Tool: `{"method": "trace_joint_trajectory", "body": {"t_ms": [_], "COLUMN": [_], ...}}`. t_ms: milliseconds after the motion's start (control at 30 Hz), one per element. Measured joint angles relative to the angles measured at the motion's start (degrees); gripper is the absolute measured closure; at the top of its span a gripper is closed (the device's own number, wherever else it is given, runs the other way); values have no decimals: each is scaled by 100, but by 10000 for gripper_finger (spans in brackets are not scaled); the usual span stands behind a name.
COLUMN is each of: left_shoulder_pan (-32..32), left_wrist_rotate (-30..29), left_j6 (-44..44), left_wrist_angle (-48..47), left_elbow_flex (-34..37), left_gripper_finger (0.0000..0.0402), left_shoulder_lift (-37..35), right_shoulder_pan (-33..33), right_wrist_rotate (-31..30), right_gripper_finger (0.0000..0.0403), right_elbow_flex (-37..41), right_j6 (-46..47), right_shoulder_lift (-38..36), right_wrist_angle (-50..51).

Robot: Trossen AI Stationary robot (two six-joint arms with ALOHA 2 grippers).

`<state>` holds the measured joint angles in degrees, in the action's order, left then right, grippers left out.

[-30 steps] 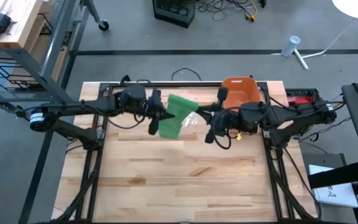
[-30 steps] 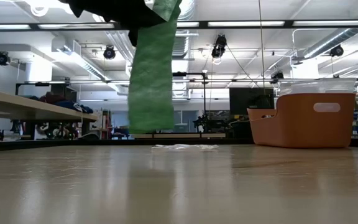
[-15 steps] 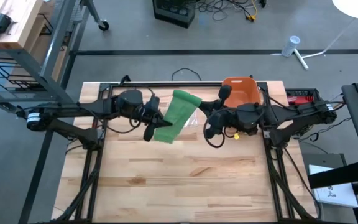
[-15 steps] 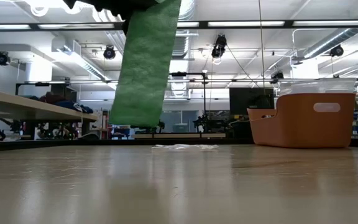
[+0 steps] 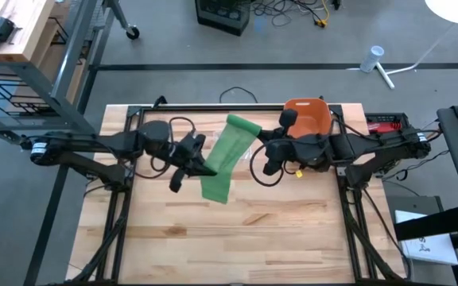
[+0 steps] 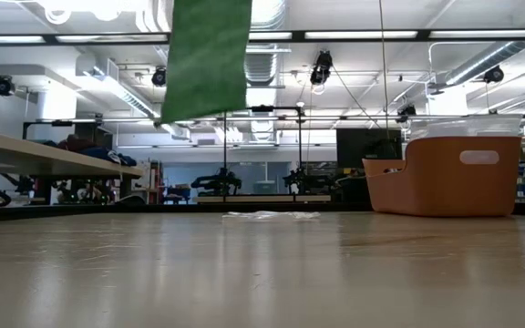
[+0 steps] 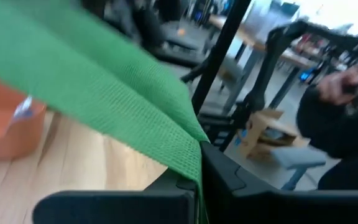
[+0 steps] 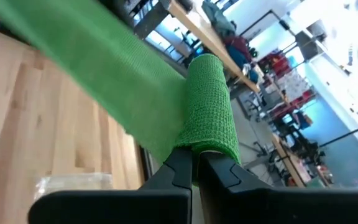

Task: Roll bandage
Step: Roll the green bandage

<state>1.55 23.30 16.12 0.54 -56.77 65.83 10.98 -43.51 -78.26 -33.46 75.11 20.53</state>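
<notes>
A green bandage [image 5: 227, 155] hangs in the air between my two grippers, above the table's far middle. Its rolled end [image 5: 242, 125] is at my right gripper [image 5: 253, 137], which is shut on it. The flat strip runs from there toward the near edge, where my left gripper [image 5: 199, 168] is shut on its side edge. A short loose end [image 5: 215, 191] reaches past the left fingers. In the low view the strip [image 6: 206, 59] hangs from the top of the picture, well clear of the tabletop. My left gripper pinches the strip's side edge [image 7: 195, 167] between its two fingers, close to the loose end, coming roughly level from the table's left. The strip is lifted clear and spreads flat away from the fingers toward the roll. My right gripper pinches the rolled end [image 8: 209, 138] at one end of the roll between its two fingertips, roughly level from the table's right. The roll stands out past the fingers, clear of the table, and the strip [image 8: 86, 68] leaves it sideways toward the left gripper.
An orange bin [image 5: 308, 117] stands at the table's far edge, right of the bandage, close behind my right arm. A clear wrapper [image 6: 267, 215] lies on the wood under the grippers. The near half of the table [image 5: 237, 238] is bare wood.
My left gripper has moved toward the table's near edge and risen a little, turning as it went and taking the strip with it. The strip now runs longer and flatter from the roll, and its loose end hangs higher above the table. My right gripper has tipped slightly, staying shut.
</notes>
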Motion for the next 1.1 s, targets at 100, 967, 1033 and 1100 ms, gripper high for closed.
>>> {"method": "trace_joint_trajectory", "body": {"t_ms": [100, 967, 1033, 1100], "left_shoulder_pan": [-3, 17, 82, 144], "left_wrist_rotate": [8, 163, 172, 121], "left_j6": [126, 617, 449, 258], "left_wrist_angle": [341, 840, 331, -197], "left_elbow_flex": [0, -1013, -1198, -1455], "left_gripper_finger": [401, 402, 402, 402], "left_shoulder_lift": [-133, 30, 15, -4], "right_shoulder_pan": [-4, -90, -88, -66], "right_wrist_rotate": [49, 1388, 1789, 2232], "right_gripper_finger": [403, 403, 403, 403], "right_elbow_flex": [37, 369, 369, 369], "right_j6": [167, 1469, 1601, 1757], "right_shoulder_lift": [0, 722, 726, 726], "right_wrist_angle": [93, 279, 310, 298]}}
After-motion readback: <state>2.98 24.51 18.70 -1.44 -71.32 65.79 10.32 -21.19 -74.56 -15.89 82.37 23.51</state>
